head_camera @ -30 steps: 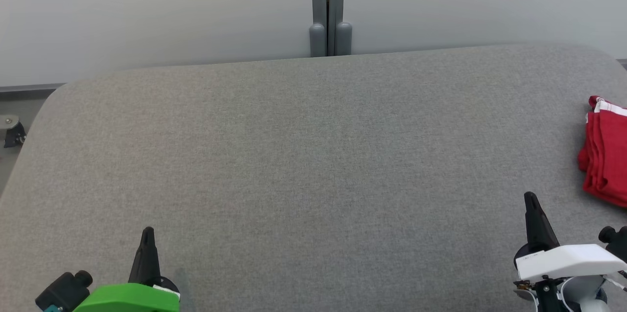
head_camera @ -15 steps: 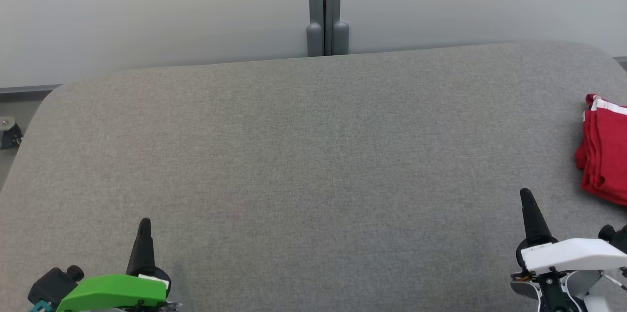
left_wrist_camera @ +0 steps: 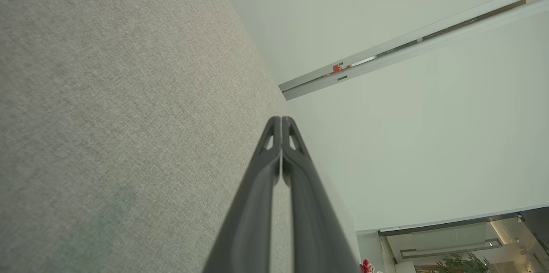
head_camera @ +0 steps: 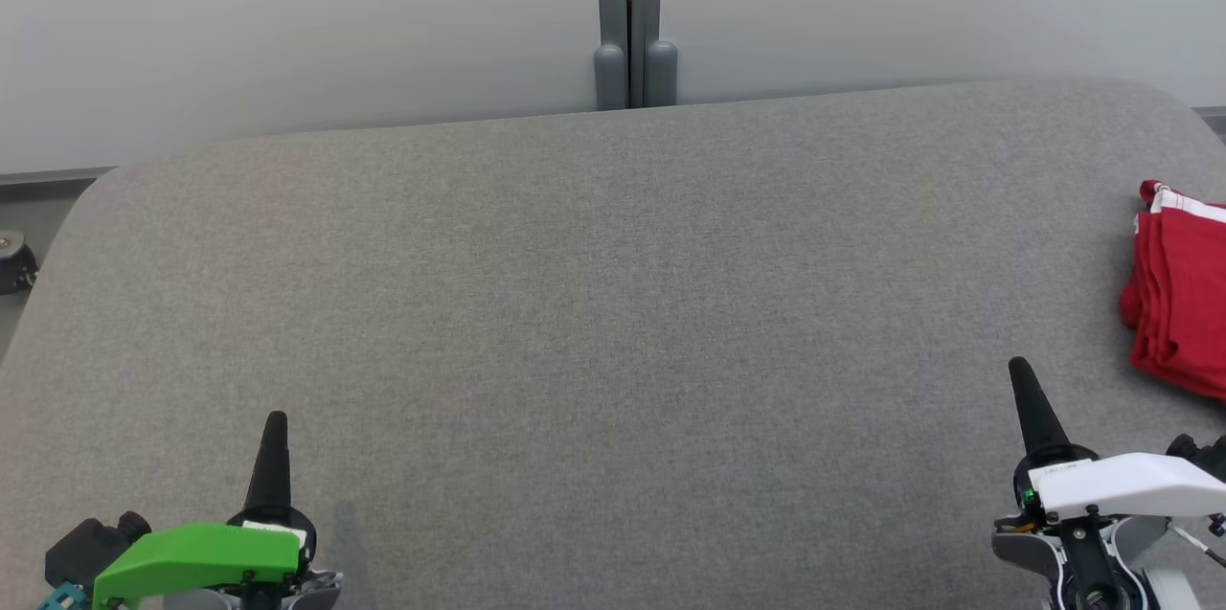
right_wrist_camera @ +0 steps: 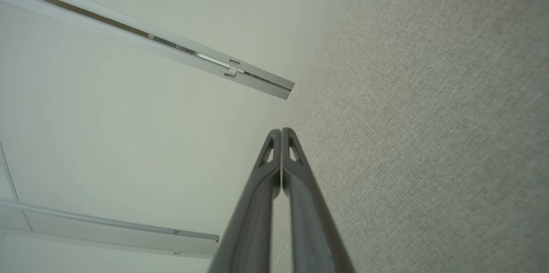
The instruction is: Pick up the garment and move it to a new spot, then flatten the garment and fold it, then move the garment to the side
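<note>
A folded red garment point(head_camera: 1180, 299) with a white trim lies at the right edge of the grey padded table point(head_camera: 613, 304), partly cut off by the head view's border. My right gripper point(head_camera: 1018, 368) stands shut and empty at the lower right, well short of the garment and to its left. At the lower left my left gripper point(head_camera: 275, 419) is shut as well, holding nothing. In the left wrist view the two fingertips point(left_wrist_camera: 281, 119) touch each other. The right wrist view shows the same closed tips point(right_wrist_camera: 281, 131) over bare fabric. A sliver of the red garment point(left_wrist_camera: 366, 266) peeks out low in the left wrist view.
A pale wall with a grey vertical post point(head_camera: 629, 16) rises behind the table's far edge. A small caster point(head_camera: 11, 260) sits on the floor off the table's left corner. The table's wide middle is bare grey fabric.
The head camera has shifted slightly, so the whole scene drifts left. Both grippers have edged a little farther up the table, still shut.
</note>
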`<state>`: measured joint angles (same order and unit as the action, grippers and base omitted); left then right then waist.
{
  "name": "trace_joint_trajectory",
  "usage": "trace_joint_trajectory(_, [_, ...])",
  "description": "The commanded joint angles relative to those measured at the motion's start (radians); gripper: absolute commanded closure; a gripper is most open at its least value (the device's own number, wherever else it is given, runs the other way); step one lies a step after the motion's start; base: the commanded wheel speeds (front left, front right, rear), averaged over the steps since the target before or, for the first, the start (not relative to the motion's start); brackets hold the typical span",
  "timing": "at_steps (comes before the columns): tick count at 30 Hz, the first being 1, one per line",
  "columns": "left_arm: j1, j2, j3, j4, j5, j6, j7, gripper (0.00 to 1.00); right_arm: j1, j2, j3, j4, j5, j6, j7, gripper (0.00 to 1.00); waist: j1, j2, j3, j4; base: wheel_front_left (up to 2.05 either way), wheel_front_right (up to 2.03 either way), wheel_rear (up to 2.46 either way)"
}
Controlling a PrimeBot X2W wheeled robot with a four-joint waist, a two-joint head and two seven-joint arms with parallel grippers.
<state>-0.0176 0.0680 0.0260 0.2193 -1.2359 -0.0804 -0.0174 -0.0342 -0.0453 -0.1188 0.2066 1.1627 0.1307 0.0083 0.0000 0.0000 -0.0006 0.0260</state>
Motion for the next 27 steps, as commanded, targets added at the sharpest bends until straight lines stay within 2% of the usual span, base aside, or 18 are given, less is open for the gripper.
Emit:
trace_joint_trajectory(1, [-0.026,0.007,0.006,-0.004,-0.024,-0.009,0.007,1.00,-0.023,-0.006,0.000,-0.002,0.028,0.000,0.008,1.00,0.0000,0.0000,0.000,-0.001,0.00,0.00,0.00])
trace_joint_trajectory(27, [-0.068,0.005,0.039,0.013,-0.241,-0.035,0.069,1.00,-0.057,-0.007,0.003,0.022,0.270,0.000,0.066,1.00,0.0000,0.0000,0.002,-0.014,0.00,0.00,0.00])
